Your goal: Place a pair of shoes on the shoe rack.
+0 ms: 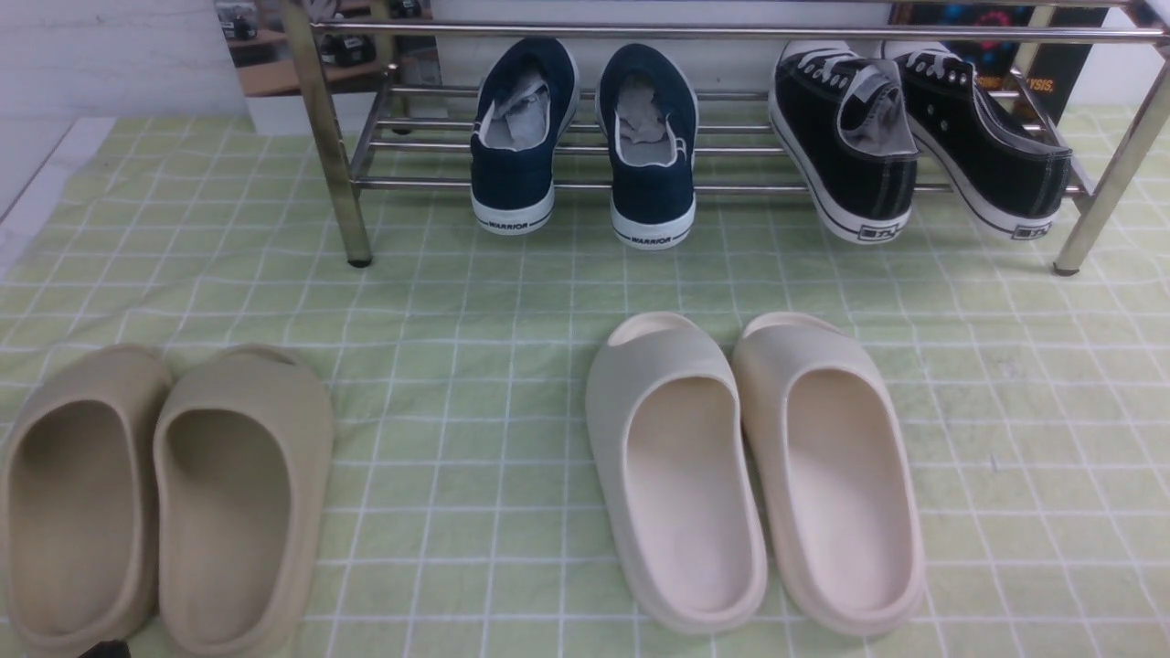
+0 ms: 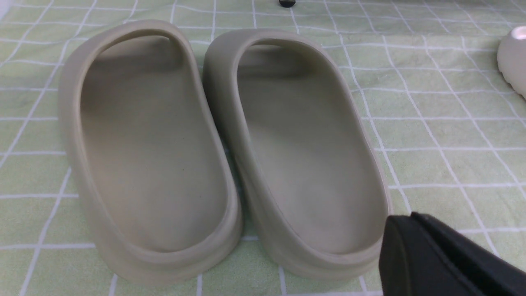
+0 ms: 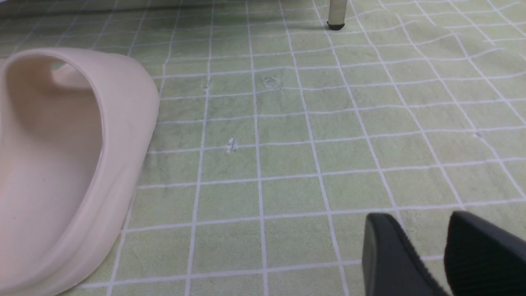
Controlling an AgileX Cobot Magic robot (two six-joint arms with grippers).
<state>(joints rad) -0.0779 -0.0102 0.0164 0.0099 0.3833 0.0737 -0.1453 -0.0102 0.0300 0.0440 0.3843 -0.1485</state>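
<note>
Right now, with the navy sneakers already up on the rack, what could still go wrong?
1. Both navy WARRIOR sneakers sit tilted with heels overhanging the shoe rack's front bar; a bump could slide them off.
2. The shut left end effector sits close to the beige slides; moving off could nudge them.
3. The open right end effector sits low over the checked cloth and may snag it.

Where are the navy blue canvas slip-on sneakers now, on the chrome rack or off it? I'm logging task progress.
On it: both navy blue canvas slip-on sneakers lie across the chrome tube rack bars, heels overhanging the front bar.
</note>
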